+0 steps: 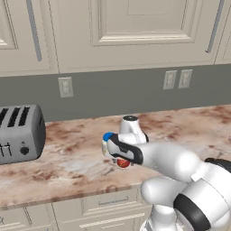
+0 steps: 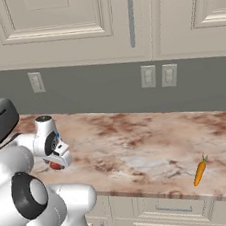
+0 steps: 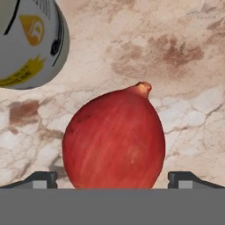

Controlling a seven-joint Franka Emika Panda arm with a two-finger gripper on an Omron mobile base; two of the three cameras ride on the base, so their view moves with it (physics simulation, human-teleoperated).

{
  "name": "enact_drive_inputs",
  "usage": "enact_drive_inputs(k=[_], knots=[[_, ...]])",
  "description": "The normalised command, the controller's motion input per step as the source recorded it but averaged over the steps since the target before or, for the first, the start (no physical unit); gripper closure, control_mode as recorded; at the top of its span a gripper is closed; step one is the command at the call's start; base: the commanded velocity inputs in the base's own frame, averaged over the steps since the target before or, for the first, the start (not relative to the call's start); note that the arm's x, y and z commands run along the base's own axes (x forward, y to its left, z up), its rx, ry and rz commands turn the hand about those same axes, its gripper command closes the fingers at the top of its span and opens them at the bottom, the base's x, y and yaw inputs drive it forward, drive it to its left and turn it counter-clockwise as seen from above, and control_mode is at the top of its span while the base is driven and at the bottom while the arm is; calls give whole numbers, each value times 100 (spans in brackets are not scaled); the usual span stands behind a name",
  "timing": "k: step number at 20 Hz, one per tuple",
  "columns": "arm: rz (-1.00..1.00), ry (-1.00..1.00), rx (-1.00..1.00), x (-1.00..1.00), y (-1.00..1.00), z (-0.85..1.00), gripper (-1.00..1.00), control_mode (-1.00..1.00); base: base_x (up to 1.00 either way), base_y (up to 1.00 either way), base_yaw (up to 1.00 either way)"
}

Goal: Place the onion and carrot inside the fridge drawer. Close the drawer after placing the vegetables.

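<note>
The surface point(image 2: 138, 142) looks like polished, veined stone; the toaster point(image 1: 20, 133) brushed metal; the onion point(image 3: 114, 140) smooth, faintly glossy skin.

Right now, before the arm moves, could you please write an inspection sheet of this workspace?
Surface: marble-pattern counter, brown-veined.
Job's things: red onion lies on the counter, between the finger tips; carrot lies near the counter's front edge, far to the right, apart from the onion.
Clutter: grey toaster at the left; a white can with yellow label beside the onion.
Grippers: gripper open, low over the onion, not closed on it.
Cables: nothing seen.
Surroundings: cream upper cabinets, grey wall with outlets, drawers under the counter.
</note>
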Motion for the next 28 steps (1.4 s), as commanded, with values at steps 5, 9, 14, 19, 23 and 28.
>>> enact_drive_inputs(k=[5,9,14,19,23,28], knots=[[0,0,0,9,0,-10,-100,-100,0,0,0],[0,0,0,6,0,-11,-100,-100,0,0,0],[0,0,1,4,0,-9,-100,-100,0,0,0],[1,0,0,1,-1,-18,-100,-100,0,0,0],[0,0,0,0,0,-57,100,-100,0,0,0],[0,0,0,0,0,-42,100,-100,0,0,0]])
